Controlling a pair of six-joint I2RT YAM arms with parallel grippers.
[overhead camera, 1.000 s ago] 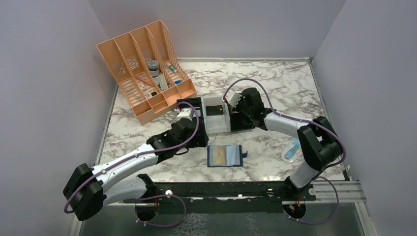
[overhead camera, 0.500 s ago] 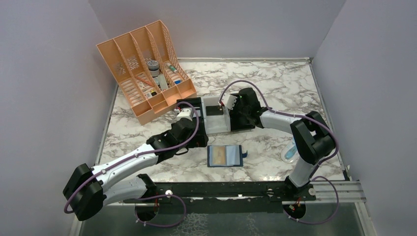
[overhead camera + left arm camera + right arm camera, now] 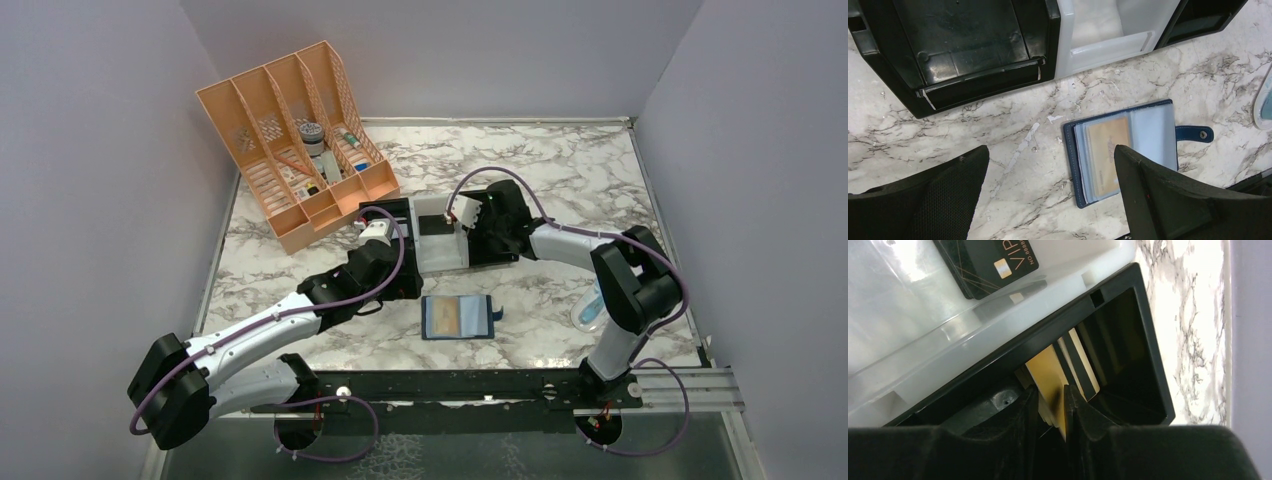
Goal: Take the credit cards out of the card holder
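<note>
Has nudged the right gripper (image 3: 1052,405) slightly leftward over the black tray (image 3: 1133,350) at mid-counter, letting go of a gold card (image 3: 1045,370) there; holds the left gripper (image 3: 1050,162) spread to the left of the open card holder (image 3: 1153,132) near the front edge, another credit card (image 3: 1105,155) yet to pull.

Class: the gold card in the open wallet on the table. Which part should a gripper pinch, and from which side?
The card lies flat under a clear sleeve in the wallet half away from the strap, so only an edge can be pinched. Probably come from above at a low slant with the open left gripper; which edge the sleeve frees cannot be told.
</note>
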